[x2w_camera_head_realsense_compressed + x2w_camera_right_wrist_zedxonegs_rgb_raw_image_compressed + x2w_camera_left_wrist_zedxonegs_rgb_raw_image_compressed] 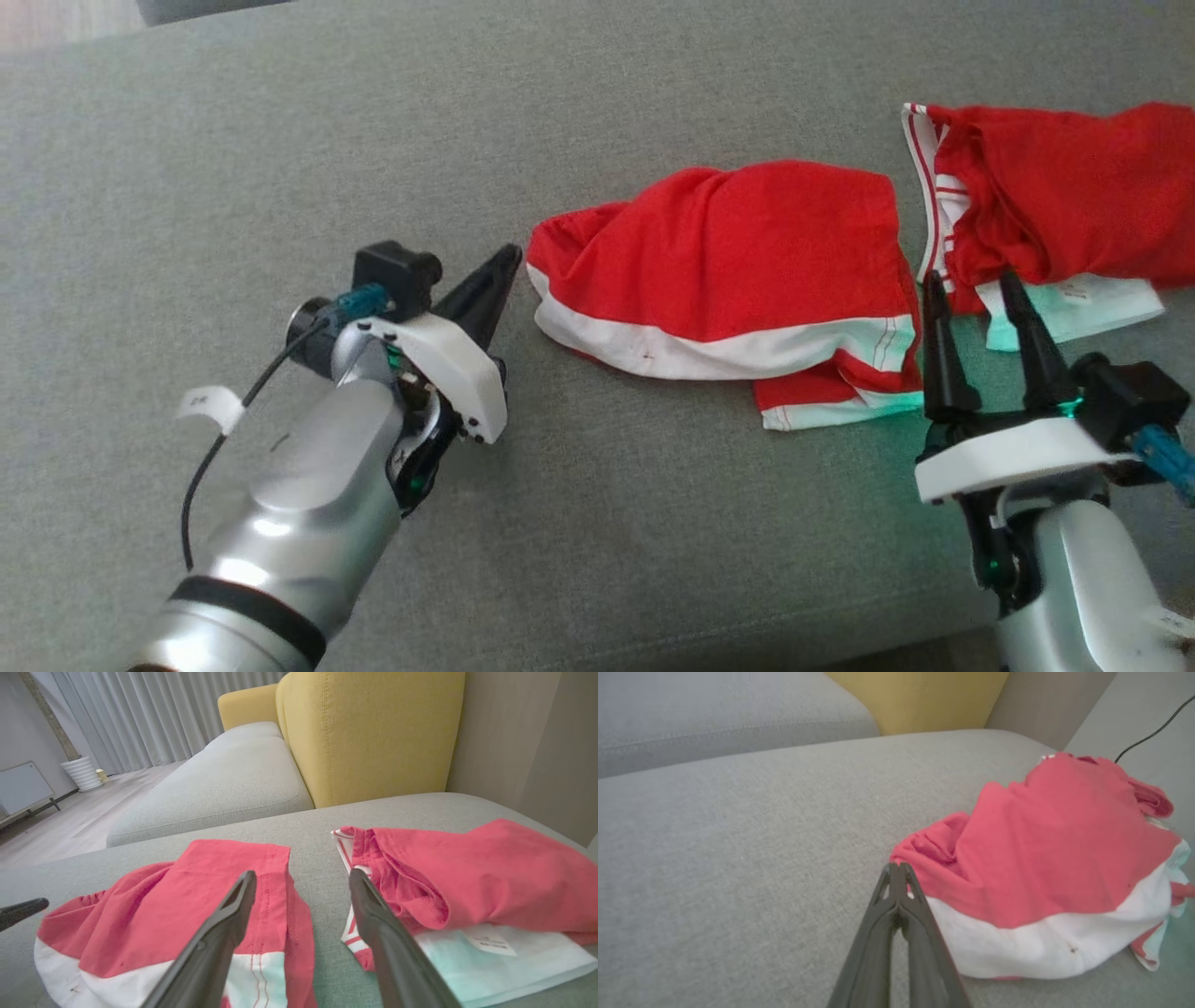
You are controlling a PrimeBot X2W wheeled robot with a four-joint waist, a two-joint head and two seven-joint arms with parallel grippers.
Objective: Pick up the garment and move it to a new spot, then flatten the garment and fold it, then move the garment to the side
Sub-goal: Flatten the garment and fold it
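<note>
red-and-white garments 2: first garment (728, 271) just beside the left gripper (512, 254) tip, second garment (1064, 196) just beyond the right gripper (972, 280) | grippers 2 | yellow armchair (364, 732) 1

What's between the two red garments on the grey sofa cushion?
Bare grey cushion separates the red-and-white garment from the labelled red garment, in the right wrist view.

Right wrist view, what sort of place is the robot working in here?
Probably a home living room: a grey sofa seat stretches ahead, a yellow upholstered backrest rises behind it, and long pale curtains reach a wooden floor.
</note>
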